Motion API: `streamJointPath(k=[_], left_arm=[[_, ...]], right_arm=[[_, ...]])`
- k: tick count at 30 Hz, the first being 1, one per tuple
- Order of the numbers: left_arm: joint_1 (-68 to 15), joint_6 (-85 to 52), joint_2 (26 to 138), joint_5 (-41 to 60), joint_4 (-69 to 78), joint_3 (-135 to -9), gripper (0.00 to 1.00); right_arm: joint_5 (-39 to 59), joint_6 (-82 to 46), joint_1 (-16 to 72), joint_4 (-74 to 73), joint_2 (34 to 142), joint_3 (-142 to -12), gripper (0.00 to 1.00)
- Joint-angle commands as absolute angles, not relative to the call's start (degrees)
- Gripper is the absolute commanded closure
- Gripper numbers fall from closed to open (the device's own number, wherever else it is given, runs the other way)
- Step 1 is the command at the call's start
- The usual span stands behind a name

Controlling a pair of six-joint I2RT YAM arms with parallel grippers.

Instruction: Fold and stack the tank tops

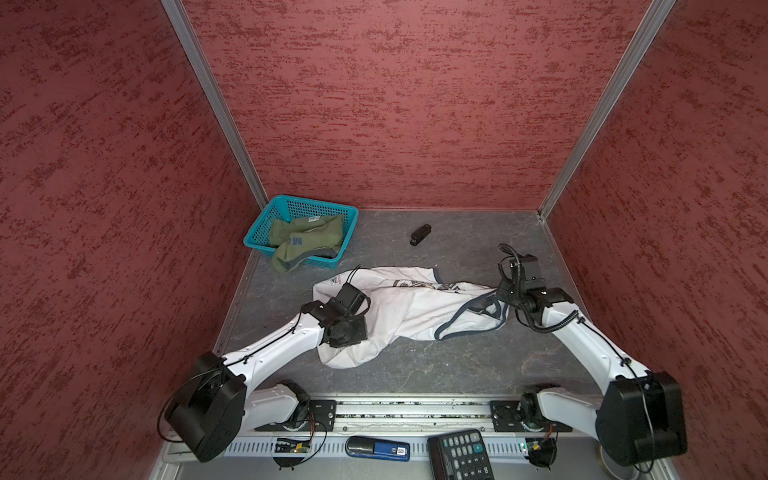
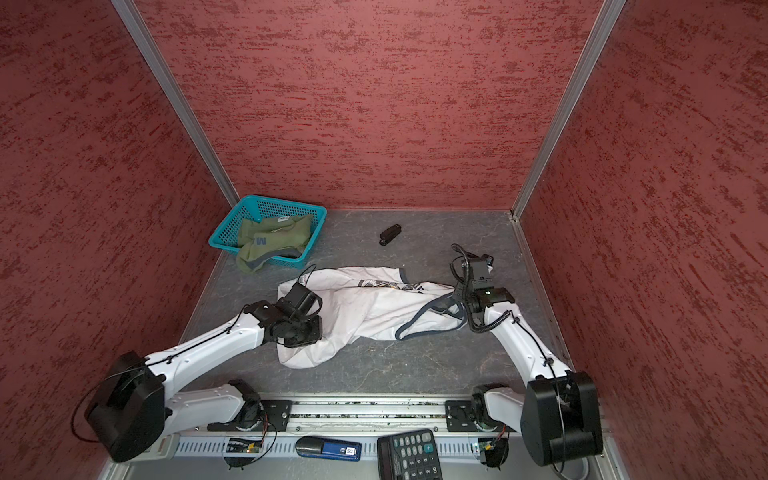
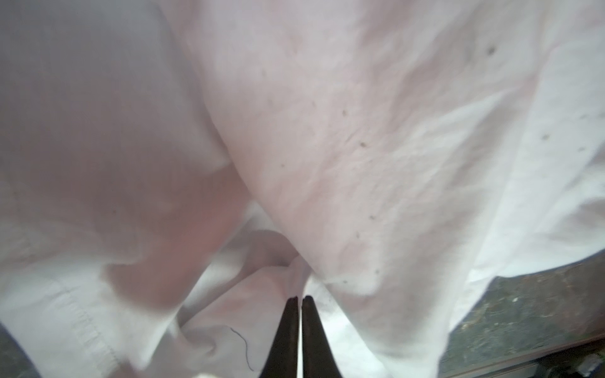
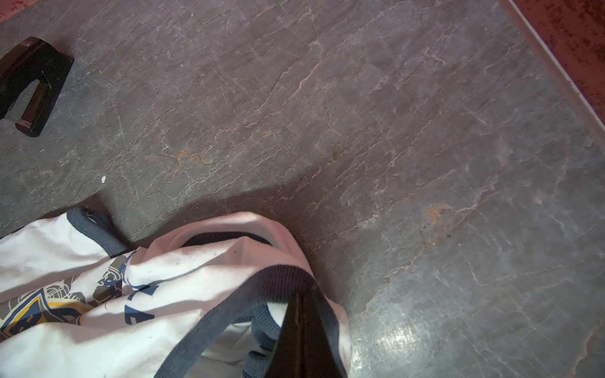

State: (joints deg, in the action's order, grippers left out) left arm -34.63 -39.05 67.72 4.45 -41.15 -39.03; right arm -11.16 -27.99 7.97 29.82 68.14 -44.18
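Note:
The white tank top lies crumpled and stretched across the middle of the table, its printed emblem partly showing. My left gripper points down into its near-left part, shut on a pinch of white cloth; in both top views the wrist hides its fingertips. My right gripper is shut on the grey-blue trim strap at the shirt's right end. The olive green tank top lies bunched in the teal basket, one end hanging over the front rim.
A black stapler lies behind the white shirt. The basket stands in the far-left corner. A calculator and a blue-and-black object lie on the front ledge. Red walls close in three sides.

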Motion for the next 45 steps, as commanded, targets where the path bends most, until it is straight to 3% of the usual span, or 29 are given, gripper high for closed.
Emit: streamJointPath(k=[1,7,10,16,18,22,28,33,36,41,45], left_arm=[[-34.34,-38.39,62.36,0.25,-43.03,-42.13,1.00],[-31.23,-33.33,52.30,-8.82,-48.12,-54.97,1.00],[-28.23,-33.14,51.16,-4.19,-50.17,-56.03,1.00],[-30.50,-34.93,57.39,6.65,-47.71,-45.71,0.67],[-33.38,-35.43,60.34,7.93,-46.14,-44.06,0.60],[-39.43,-35.65,67.81,7.16,-44.38,-44.32,0.53],[-41.55,-35.53,75.37,6.85,-41.69,-44.83,0.52],[-43.35,-35.50,79.42,7.46,-40.18,-46.05,0.56],[-44.17,-35.51,80.73,8.51,-38.67,-46.23,0.66],[-44.35,-35.86,79.38,5.55,-39.27,-47.70,0.97],[-40.05,-32.65,73.63,1.40,-42.43,-54.34,1.00]], right_arm=[[-12.51,-27.60,7.14,29.92,67.15,-46.01,1.00],[-14.00,-26.30,5.38,33.20,65.82,-52.54,1.00],[-13.65,-26.01,5.21,34.35,64.54,-54.17,1.00],[-10.48,-26.63,5.17,32.35,64.54,-50.36,1.00],[-10.55,-26.55,5.19,32.00,65.32,-49.46,1.00],[-10.46,-26.36,5.15,31.29,66.33,-48.51,1.00],[-10.15,-26.37,5.15,30.84,66.14,-48.06,1.00],[-10.39,-26.31,5.11,30.93,65.96,-47.78,1.00],[-10.40,-26.28,5.13,30.84,66.07,-47.76,1.00],[-10.98,-26.30,5.03,30.83,65.83,-47.78,1.00],[-12.04,-26.34,4.96,31.45,66.13,-49.61,1.00]])
